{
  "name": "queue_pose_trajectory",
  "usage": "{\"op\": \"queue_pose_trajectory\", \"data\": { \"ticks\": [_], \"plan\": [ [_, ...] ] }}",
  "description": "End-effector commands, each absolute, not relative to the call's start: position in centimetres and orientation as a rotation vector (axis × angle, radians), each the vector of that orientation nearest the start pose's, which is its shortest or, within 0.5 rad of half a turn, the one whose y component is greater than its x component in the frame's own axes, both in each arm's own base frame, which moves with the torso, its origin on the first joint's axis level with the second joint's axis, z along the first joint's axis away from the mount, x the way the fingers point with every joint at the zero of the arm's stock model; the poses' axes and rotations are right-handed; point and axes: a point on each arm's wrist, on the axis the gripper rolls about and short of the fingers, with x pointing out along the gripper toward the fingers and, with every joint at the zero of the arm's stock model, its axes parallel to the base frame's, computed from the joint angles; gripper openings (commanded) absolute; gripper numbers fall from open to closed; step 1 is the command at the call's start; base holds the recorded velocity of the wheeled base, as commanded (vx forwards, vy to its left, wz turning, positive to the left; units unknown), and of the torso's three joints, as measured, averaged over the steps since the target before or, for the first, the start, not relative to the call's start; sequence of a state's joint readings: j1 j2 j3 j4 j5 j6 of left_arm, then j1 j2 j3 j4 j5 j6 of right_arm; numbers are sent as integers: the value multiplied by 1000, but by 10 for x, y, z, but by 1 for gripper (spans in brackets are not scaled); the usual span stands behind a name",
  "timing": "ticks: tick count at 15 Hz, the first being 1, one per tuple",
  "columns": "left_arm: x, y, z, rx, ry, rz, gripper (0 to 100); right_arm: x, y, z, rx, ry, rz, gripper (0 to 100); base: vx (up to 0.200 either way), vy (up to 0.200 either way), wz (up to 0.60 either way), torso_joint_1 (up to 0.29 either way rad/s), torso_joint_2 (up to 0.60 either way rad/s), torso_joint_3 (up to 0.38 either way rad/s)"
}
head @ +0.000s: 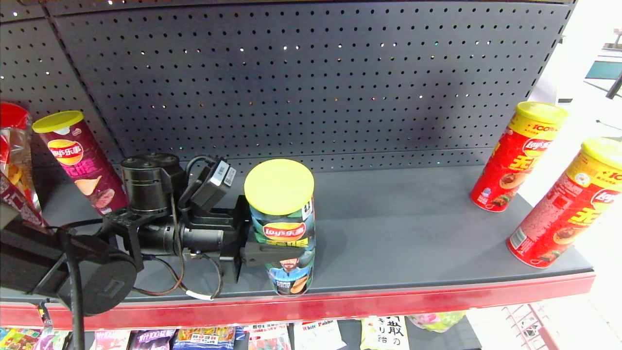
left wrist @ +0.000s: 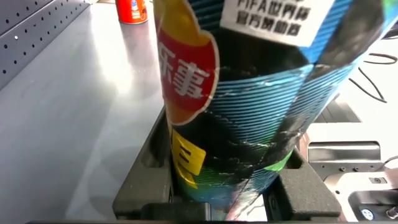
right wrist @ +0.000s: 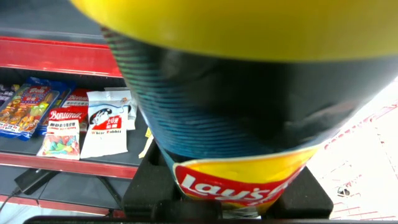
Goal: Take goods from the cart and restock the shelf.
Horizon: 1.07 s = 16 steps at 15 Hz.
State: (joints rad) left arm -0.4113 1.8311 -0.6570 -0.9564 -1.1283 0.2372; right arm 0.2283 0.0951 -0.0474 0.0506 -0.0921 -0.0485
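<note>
A dark blue-green chip can point(head: 284, 214) with a yellow lid stands upright near the front lip of the grey shelf point(head: 398, 233), left of centre. My left gripper point(head: 279, 248) is shut around its lower half, coming in from the left. In the left wrist view the same can point(left wrist: 249, 106) sits between the black fingers point(left wrist: 149, 180) of the left gripper point(left wrist: 227, 186). My right gripper point(right wrist: 230, 193) is shut on a second blue-green, yellow-lidded chip can point(right wrist: 242, 106), held in front of the lower shelves.
Two red chip cans point(head: 517, 155) point(head: 566, 204) stand at the shelf's right end. A magenta can point(head: 80, 160) and a red bag point(head: 12, 146) are at the left. Bare shelf lies between. Snack packs point(right wrist: 106, 124) lie on the lower shelves.
</note>
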Motion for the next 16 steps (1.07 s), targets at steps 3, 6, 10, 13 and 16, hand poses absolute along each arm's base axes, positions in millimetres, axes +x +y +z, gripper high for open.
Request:
{"op": "queue_pose_trajectory", "data": {
  "ticks": [3,6,10,13,16],
  "plan": [
    [269,-139,137,101,49,-1549,0,-18,-6,86,-65,95,139,0,0,0,0,0,0,0],
    [269,-139,137,101,51,-1542,100,-18,-6,86,-65,95,139,0,0,0,0,0,0,0],
    [267,-138,134,99,63,-1537,100,-18,-6,86,-65,95,139,0,0,0,0,0,0,0],
    [259,-131,132,92,83,-1527,100,-18,-6,86,-65,95,139,0,0,0,0,0,0,0],
    [253,-116,132,86,94,-1485,100,-18,-6,86,-65,95,140,0,0,0,0,0,0,0]
  ]
}}
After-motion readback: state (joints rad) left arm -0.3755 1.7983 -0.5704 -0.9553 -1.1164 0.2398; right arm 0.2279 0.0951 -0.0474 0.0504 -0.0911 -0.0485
